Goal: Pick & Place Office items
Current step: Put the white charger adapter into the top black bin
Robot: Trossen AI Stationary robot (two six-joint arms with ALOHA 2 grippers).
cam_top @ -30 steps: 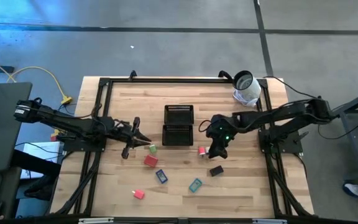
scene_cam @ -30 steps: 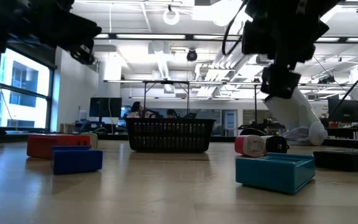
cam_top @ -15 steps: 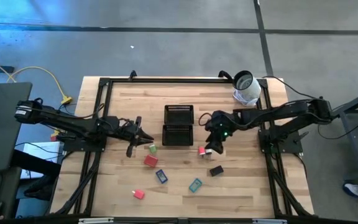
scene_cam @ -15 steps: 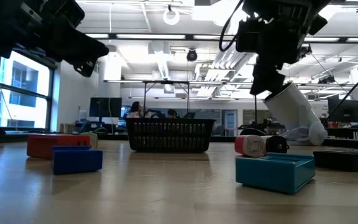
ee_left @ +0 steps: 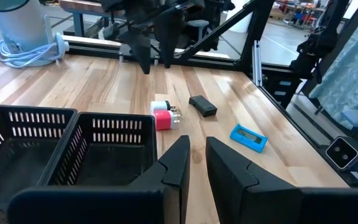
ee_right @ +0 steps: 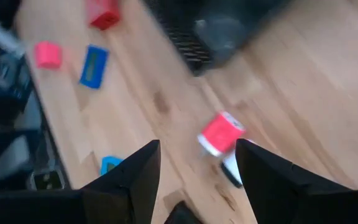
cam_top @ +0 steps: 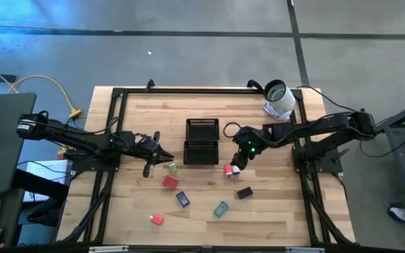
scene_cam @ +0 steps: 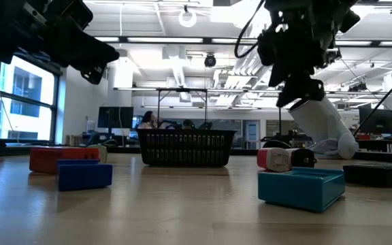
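Past our right gripper (ee_right: 194, 163), whose two dark fingers (ee_right: 126, 180) stand apart with nothing between them, we see the red-and-white piece (ee_right: 221, 134) lying on the wooden table (ee_right: 291, 93). Beyond lie a blue piece (ee_right: 93, 65), a pink-red piece (ee_right: 47, 55), a red piece (ee_right: 102, 12) and a teal piece (ee_right: 109, 165), with the black mesh tray (ee_right: 188, 43) blurred.

Pale wooden tabletop (cam_top: 139, 119). At centre, black mesh tray (cam_top: 202, 141); at far right corner, white-and-grey roll (cam_top: 278, 99); scattered across near half, small office items (cam_top: 182, 199) in red, green, blue, teal, black.

Pale wood table (cam_top: 273, 204), smooth; black mesh tray (cam_top: 202, 140).
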